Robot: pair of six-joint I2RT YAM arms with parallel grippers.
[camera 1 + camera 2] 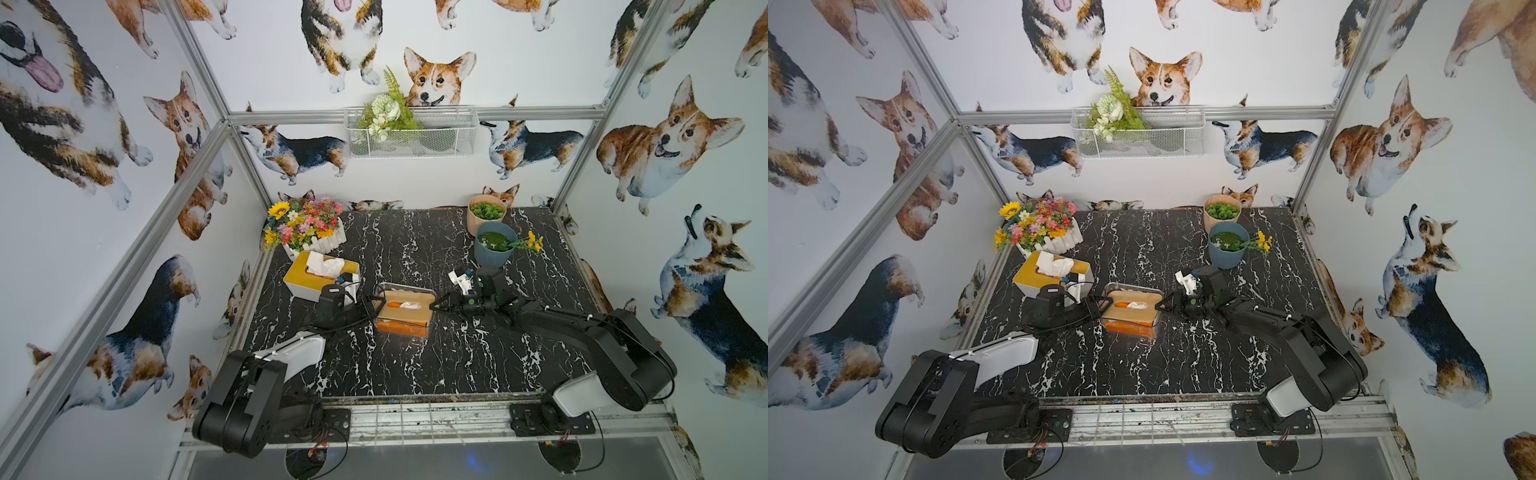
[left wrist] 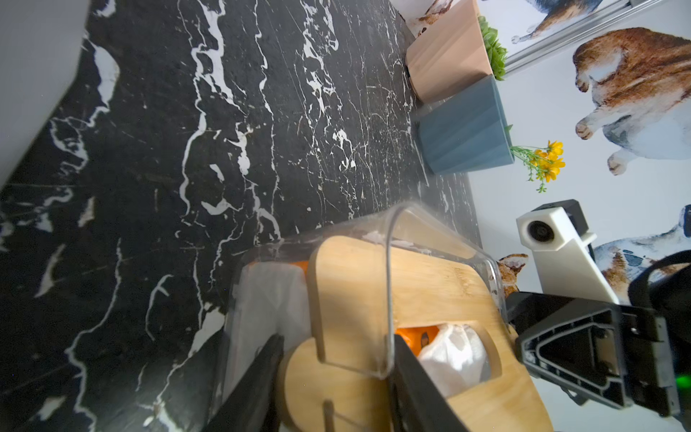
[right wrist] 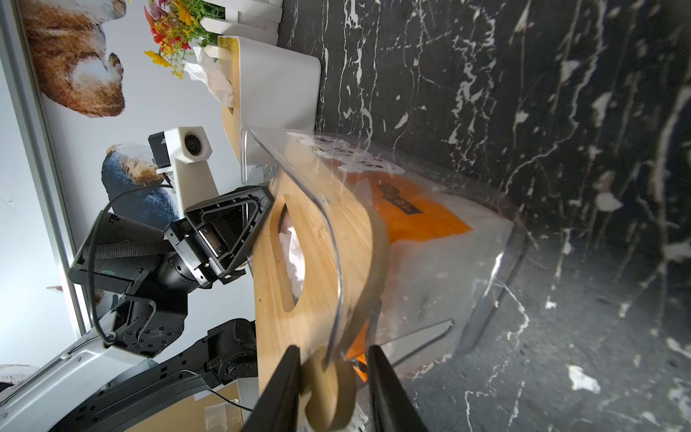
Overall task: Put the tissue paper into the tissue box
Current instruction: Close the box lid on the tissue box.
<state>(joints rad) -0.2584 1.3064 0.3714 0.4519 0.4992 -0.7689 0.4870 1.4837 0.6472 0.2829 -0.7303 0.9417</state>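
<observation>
You are working on a black table [image 1: 415, 365] veined with white, inside a frame of aluminium rails [image 1: 199, 166]. The walls [image 1: 685, 62] on three sides are white and printed with corgis. A wire basket [image 1: 440, 137] holding white flowers and fern hangs on the back wall.

At the table's back left stands a white planter of mixed flowers [image 1: 307, 228], with a white box [image 1: 307, 282] with a yellow top just in front of it. At the back right a pink pot [image 1: 486, 216] and a blue pot [image 1: 494, 249] stand close together, both filled with green.

Your clear box [image 1: 403, 328] sits mid-table, an orange pack showing through its walls. Its wooden lid [image 1: 422, 316] is on top. The tissue [image 1: 409, 305] is in the lid's slot, a white tuft showing through it.

Your left gripper [image 2: 336, 338] is at the box's left end, with its fingers closed on the lid there. Your right gripper [image 3: 334, 349] is at the opposite end. Its fingers stand narrowly on either side of the lid's edge, but you cannot tell from these views whether they actually pinch it.
</observation>
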